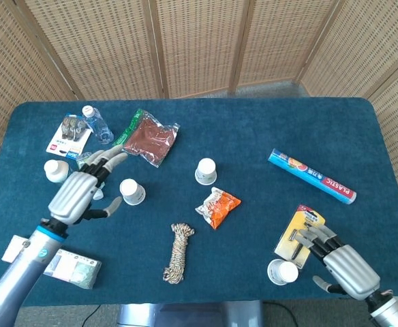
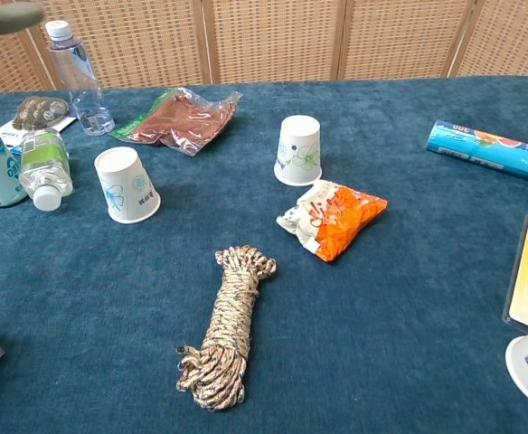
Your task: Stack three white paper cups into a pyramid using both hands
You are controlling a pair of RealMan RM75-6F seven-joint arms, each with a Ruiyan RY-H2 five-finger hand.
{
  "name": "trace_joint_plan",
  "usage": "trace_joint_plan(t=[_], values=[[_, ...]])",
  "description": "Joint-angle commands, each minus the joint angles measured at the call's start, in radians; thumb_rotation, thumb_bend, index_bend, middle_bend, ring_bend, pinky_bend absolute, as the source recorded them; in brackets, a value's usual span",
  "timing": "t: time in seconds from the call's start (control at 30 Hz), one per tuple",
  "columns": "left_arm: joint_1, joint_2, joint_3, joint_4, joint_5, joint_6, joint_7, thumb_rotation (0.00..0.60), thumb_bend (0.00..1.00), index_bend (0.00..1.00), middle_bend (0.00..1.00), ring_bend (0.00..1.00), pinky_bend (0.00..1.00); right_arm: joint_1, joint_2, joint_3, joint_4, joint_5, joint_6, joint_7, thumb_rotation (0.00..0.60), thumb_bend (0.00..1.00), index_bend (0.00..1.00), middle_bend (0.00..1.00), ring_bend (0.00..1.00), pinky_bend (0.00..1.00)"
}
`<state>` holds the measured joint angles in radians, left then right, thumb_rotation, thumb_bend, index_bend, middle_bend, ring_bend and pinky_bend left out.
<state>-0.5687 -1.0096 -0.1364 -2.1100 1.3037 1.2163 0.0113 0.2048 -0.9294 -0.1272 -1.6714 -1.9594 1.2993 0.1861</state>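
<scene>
1. My left hand [image 1: 76,192] hovers over the blue tabletop [image 1: 253,129], fingers [image 1: 105,159] spread and holding nothing, just beside the left paper cup [image 1: 131,191].
2. My right hand [image 1: 340,263] hangs at the near right edge, fingers apart and empty, beside the right paper cup [image 1: 282,272] and over the razor pack [image 1: 300,235].
3. The middle paper cup [image 1: 206,171] stands upside down at centre, just behind an orange snack bag [image 1: 217,207].
4. All three cups stand apart, none stacked.
5. A coiled rope [image 1: 177,253] lies near the front edge; bottles [image 2: 29,163] cluster far left.
</scene>
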Motion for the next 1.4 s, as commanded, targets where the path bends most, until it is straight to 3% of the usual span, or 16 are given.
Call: trace_joint_plan(t=[0.03,0.47,0.9,1.0,1.13,1.4], values=[[0.028,0.015,0.012,-0.002,0.027,0.018,-0.034,0.600,0.46,0.00,0.00,0.00,0.00,0.025,-0.004,-0.011,-0.028,-0.003,-0.055,-0.065,0.600,0.33,0.00,0.00,0.00,0.00],[0.076,0.012,0.023,0.040,0.053,0.014,-0.107,0.600,0.46,0.00,0.00,0.00,0.00,0.035,-0.061,-0.038,-0.053,0.026,-0.149,-0.273,0.600,0.33,0.00,0.00,0.00,0.00],[0.126,0.013,0.030,0.068,0.069,0.037,-0.145,0.600,0.46,0.00,0.00,0.00,0.01,0.071,-0.116,-0.044,-0.042,0.047,-0.205,-0.339,0.600,0.36,0.00,0.00,0.00,0.00],[0.140,0.016,0.034,0.073,0.076,0.046,-0.155,0.600,0.46,0.00,0.00,0.00,0.01,0.081,-0.123,-0.044,-0.037,0.047,-0.205,-0.338,0.600,0.38,0.04,0.00,0.00,0.00],[0.159,0.020,0.039,0.080,0.088,0.058,-0.171,0.600,0.46,0.00,0.00,0.00,0.02,0.094,-0.135,-0.048,-0.027,0.049,-0.220,-0.346,0.600,0.41,0.12,0.00,0.00,0.11],[0.192,0.024,0.048,0.091,0.106,0.078,-0.196,0.600,0.46,0.00,0.00,0.00,0.02,0.111,-0.157,-0.055,-0.017,0.062,-0.230,-0.345,0.600,0.52,0.26,0.10,0.00,0.48]])
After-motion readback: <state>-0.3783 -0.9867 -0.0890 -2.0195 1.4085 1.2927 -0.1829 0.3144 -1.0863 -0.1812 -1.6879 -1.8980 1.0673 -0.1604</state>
